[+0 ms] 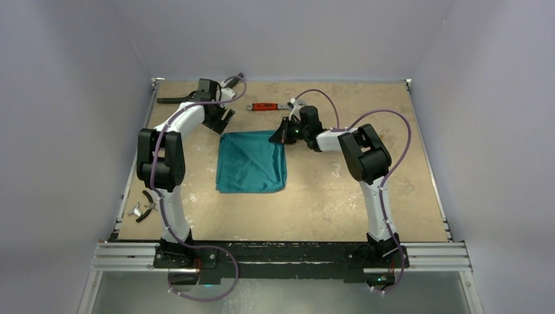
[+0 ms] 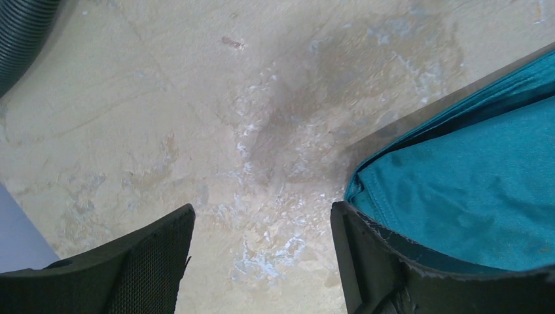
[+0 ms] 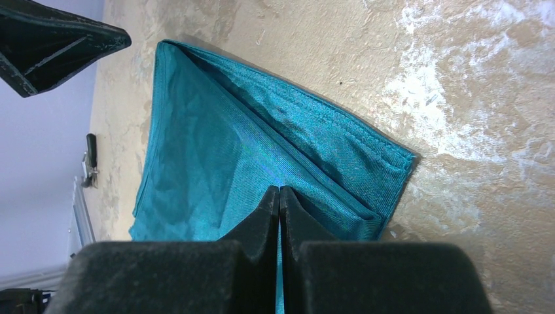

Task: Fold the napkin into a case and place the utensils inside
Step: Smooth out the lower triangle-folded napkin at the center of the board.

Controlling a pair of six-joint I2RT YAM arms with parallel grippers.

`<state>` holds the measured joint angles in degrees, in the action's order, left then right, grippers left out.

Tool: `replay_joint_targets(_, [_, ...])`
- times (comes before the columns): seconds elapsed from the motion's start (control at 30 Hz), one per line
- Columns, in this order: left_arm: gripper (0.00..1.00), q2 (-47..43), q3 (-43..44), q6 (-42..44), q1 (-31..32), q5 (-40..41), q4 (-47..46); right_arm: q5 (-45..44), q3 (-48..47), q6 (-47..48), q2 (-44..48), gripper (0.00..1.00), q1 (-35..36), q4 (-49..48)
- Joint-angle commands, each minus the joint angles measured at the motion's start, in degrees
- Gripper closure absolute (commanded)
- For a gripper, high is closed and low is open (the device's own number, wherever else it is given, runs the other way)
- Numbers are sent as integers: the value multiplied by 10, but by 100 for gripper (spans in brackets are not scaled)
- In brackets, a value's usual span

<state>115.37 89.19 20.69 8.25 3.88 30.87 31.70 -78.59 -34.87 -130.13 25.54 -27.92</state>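
The teal-green napkin (image 1: 252,162) lies folded into a rough square in the middle of the table, with layered edges at its far right corner (image 3: 366,176). My right gripper (image 1: 283,135) sits at that corner, fingers pressed together (image 3: 279,190) with a thin sliver of teal cloth between the pads. My left gripper (image 1: 219,121) hovers at the napkin's far left corner. It is open (image 2: 262,216), with bare table between the jaws and the cloth edge (image 2: 458,190) just outside the right finger. The utensils are in view.
A red-handled wrench (image 1: 267,106) lies on the table beyond the napkin. Small black-handled pliers (image 1: 145,206) lie near the left edge, by the left arm. Walls close in the table on the left, right and far sides.
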Motion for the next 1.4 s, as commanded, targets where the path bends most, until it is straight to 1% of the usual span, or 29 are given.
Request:
replay_joint_targets(0.0, [26, -4, -6, 14, -8, -8, -3, -12, 25, 26, -5, 100, -6, 28])
replay_joint_targets(0.3, [26, 33, 18, -7, -8, -52, 2, -6, 35, 34, -10, 100, -6, 21])
replay_joint_targets(0.53, [27, 50, 24, -14, -8, -41, -8, -2, 44, 36, -10, 100, -5, 16])
replay_joint_targets(0.8, [36, 53, 34, -28, -14, -11, -16, -1, 54, 41, -14, 100, -6, 14])
replay_joint_targets(1.07, [39, 43, 38, -35, -37, -9, -10, -4, 63, 44, -16, 100, -6, 13])
replay_joint_targets(1.23, [40, 43, 57, -52, -51, -36, 7, -4, 65, 45, -17, 100, -8, 13])
replay_joint_targets(1.37, [40, 42, 79, -71, -51, -85, 23, -3, 63, 45, -18, 100, -8, 11])
